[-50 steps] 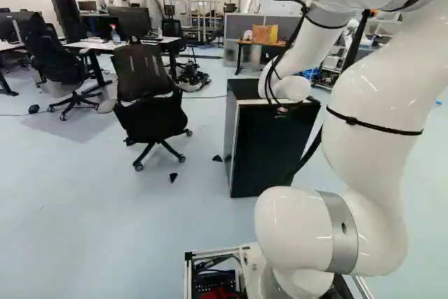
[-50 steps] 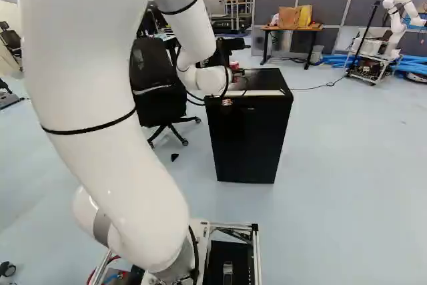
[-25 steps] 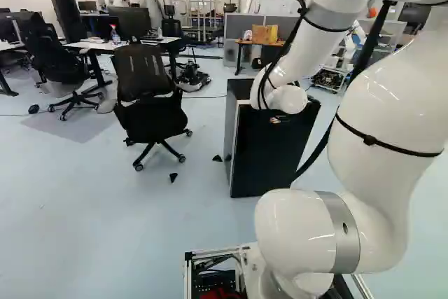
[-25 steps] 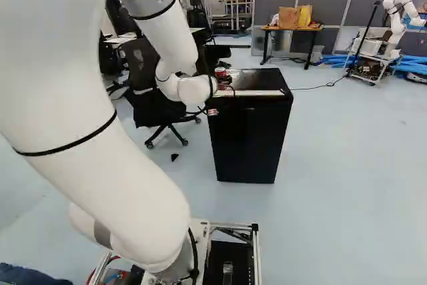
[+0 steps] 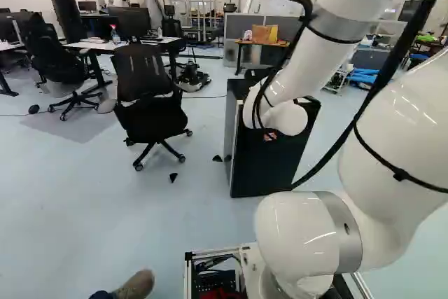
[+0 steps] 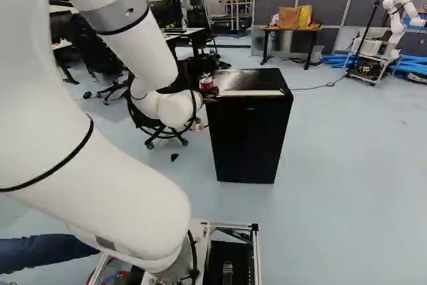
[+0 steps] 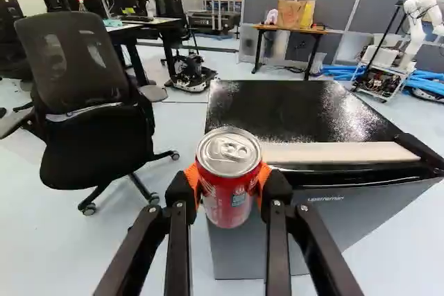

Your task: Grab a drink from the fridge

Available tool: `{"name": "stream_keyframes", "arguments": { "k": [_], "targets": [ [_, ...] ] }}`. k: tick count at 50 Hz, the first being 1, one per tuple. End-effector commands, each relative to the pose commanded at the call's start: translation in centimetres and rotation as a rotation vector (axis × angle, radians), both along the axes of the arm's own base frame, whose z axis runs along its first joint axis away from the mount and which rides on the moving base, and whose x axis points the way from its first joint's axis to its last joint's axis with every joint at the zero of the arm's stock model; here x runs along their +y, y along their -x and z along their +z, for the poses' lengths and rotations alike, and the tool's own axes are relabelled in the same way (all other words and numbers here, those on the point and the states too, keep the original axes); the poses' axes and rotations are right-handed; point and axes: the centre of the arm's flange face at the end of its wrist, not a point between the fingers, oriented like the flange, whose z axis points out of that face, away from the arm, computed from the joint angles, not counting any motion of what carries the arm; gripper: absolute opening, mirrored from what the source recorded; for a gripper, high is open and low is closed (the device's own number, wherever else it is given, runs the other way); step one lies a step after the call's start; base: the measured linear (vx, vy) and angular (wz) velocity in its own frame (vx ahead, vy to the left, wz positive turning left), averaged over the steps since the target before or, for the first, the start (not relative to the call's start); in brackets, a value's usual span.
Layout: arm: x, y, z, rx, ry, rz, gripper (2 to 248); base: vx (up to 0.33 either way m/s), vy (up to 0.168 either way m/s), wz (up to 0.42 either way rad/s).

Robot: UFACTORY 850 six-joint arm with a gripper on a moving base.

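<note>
In the right base view my gripper (image 6: pixel 208 93) is partly hidden by the wrist, at the near left corner of the black fridge's top (image 6: pixel 250 138). A red and silver drink can (image 6: pixel 206 81) stands upright in it. Seen from the wrist, the gripper (image 7: pixel 229 184) is shut on the can (image 7: pixel 227 195), an orange pad pressing each side. Behind the can lies the fridge's glossy top (image 7: pixel 291 112) with a pale strip along its front edge. The fridge door looks closed. In the left base view the arm's wrist covers part of the fridge (image 5: pixel 262 166), and the can is hidden.
A black office chair (image 5: pixel 150 113) stands left of the fridge. A person's shoe (image 5: pixel 136 285) and leg (image 6: pixel 40 251) are close beside the base at its left. Further back are a small table (image 6: pixel 292 29) with bags and another robot (image 6: pixel 393 28).
The arm has swung, carrying the can left and nearer the base in the right base view. The person's shoe and leg have come into view. The base and fridge have stayed put.
</note>
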Motion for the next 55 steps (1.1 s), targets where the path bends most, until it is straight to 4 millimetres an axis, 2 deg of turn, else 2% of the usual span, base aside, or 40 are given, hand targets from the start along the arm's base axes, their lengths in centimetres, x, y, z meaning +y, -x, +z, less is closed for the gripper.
{"name": "stream_keyframes", "arguments": {
  "k": [27, 55],
  "targets": [
    [2.1, 5.1, -2.0, 0.010, -0.015, 0.031, 100, 0.000, 0.000, 0.000],
    [2.7, 7.3, -2.9, 0.014, -0.021, 0.043, 100, 0.000, 0.000, 0.000]
  ]
}}
